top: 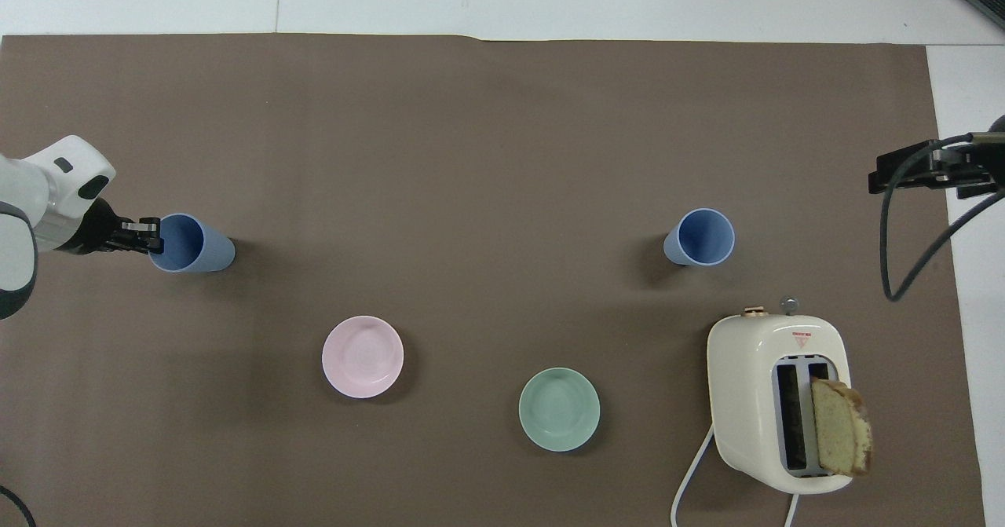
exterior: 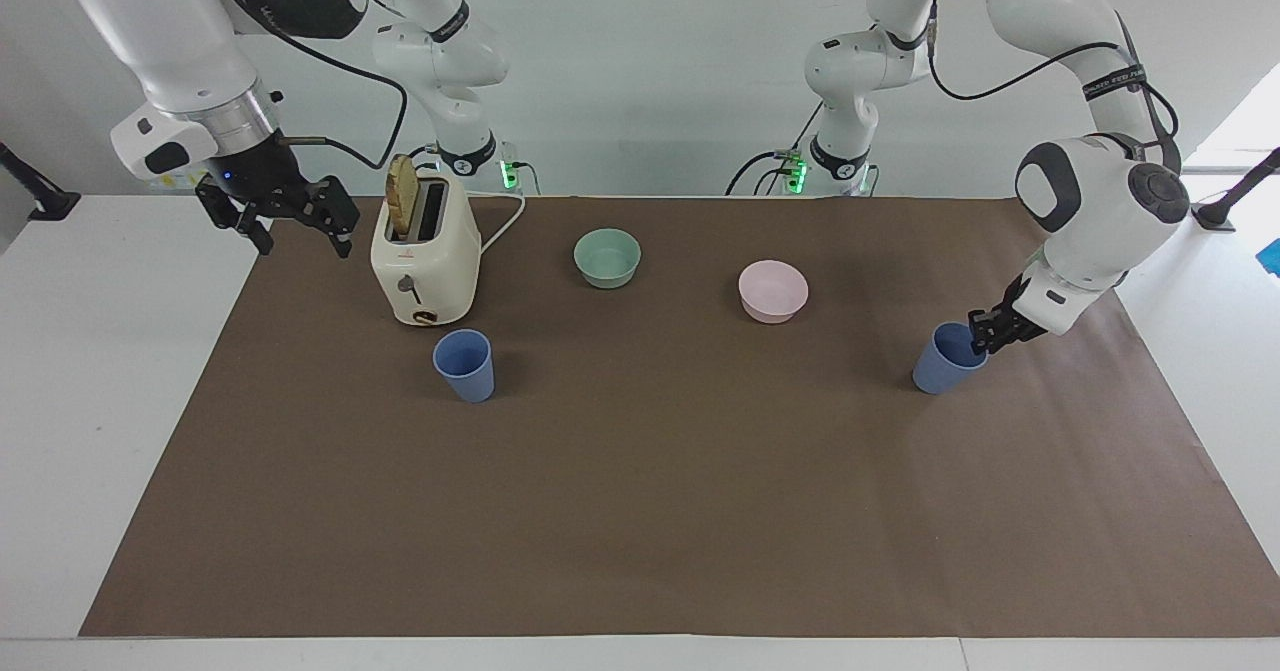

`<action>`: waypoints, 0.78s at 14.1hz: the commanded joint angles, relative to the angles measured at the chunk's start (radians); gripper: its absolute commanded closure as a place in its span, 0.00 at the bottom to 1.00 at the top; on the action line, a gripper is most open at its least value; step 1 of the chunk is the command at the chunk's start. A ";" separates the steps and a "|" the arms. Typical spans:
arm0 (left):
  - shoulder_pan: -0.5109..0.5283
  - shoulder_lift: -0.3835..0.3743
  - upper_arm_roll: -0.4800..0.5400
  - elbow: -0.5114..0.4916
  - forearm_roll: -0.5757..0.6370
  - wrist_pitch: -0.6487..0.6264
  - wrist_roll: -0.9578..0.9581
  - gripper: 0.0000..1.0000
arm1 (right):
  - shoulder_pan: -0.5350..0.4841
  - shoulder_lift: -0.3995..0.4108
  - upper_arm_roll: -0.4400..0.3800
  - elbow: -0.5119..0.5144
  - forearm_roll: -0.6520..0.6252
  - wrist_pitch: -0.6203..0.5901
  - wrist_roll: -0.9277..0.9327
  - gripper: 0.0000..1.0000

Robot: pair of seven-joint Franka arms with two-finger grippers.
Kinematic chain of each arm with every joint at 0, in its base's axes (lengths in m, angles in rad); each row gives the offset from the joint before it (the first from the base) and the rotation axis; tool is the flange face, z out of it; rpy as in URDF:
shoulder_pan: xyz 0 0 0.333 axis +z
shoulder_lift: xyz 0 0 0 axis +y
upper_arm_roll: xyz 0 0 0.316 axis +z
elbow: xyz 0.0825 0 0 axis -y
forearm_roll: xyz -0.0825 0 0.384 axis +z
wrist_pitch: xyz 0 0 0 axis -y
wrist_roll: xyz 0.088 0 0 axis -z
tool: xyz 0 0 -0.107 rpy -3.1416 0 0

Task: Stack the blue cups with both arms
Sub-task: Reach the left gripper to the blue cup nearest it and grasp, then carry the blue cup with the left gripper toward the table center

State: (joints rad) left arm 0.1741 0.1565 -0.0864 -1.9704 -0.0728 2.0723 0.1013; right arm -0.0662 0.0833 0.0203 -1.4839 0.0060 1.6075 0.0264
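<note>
The left gripper [exterior: 978, 336] is at the rim of the blue cup [exterior: 943, 359] that stands toward the left arm's end of the brown mat [exterior: 640, 511]; its fingertips are pinched together on the cup's wall at the rim, on the side facing that arm. In the overhead view this cup sits at about nine o'clock on the mat, standing upright with its mouth up, its base on the mat. The second blue cup [exterior: 465, 364] stands upright toward the right arm's end, at about three o'clock in the overhead view, just farther from the robots than the cream toaster [exterior: 425, 251], near it but not touching. A slice of bread [exterior: 402, 196] sticks up out of one toaster slot. The right gripper [exterior: 280, 213] waits in the air with its fingers spread apart and nothing between them, over the edge of the mat at the right arm's end, at about nine o'clock from the toaster in the facing view. Between the two cups and nearer to the robots lie the mint-green bowl [exterior: 607, 257] and the pink bowl [exterior: 773, 290], well apart from each other, the pink one closer to the held cup.
</note>
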 commanded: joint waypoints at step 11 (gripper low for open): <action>-0.252 -0.006 -0.018 0.217 -0.084 -0.143 -0.513 1.00 | -0.004 -0.011 0.004 -0.012 -0.001 0.000 -0.014 0.00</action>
State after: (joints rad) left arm -0.0004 0.1506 -0.1157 -1.7601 -0.1486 1.9256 -0.3116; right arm -0.0663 0.0833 0.0203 -1.4839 0.0060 1.6075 0.0264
